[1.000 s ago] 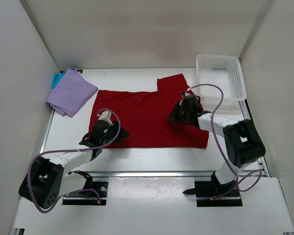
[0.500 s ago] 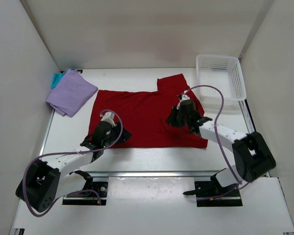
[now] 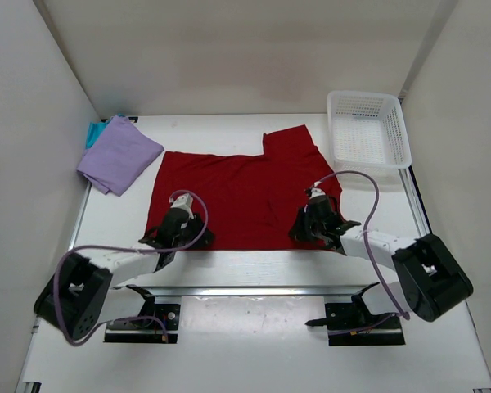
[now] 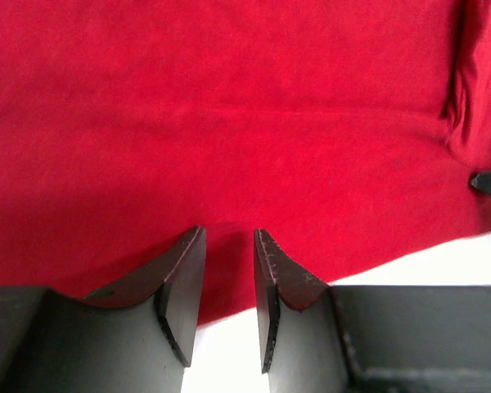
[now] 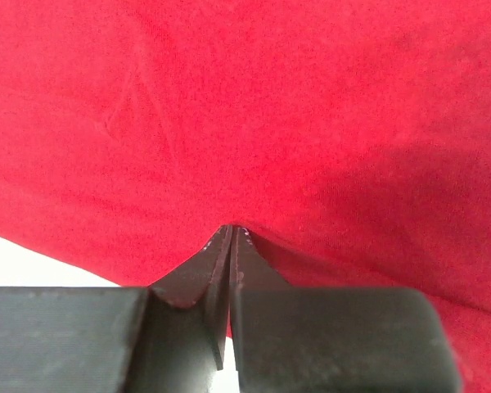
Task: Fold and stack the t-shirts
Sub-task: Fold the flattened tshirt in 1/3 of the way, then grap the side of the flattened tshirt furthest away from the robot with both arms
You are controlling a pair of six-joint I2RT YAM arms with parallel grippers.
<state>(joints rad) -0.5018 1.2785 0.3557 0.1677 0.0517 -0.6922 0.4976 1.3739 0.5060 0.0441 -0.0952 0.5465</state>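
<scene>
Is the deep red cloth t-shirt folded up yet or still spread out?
Mostly spread out. The deep red cloth t-shirt lies flat across the white table, one sleeve sticking out at the far side; no neat fold shows.

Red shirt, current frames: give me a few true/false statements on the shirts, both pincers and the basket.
1. The red shirt lies spread on the table. True.
2. The left pincer is shut. False: its fingers stand apart, over the shirt's near edge.
3. The right pincer is shut. True: fingers together at the near hem.
4. The white basket holds the lavender shirt. False: that shirt lies folded at far left, the basket looks empty.
5. A teal shirt peeks from under the lavender one. True.
</scene>
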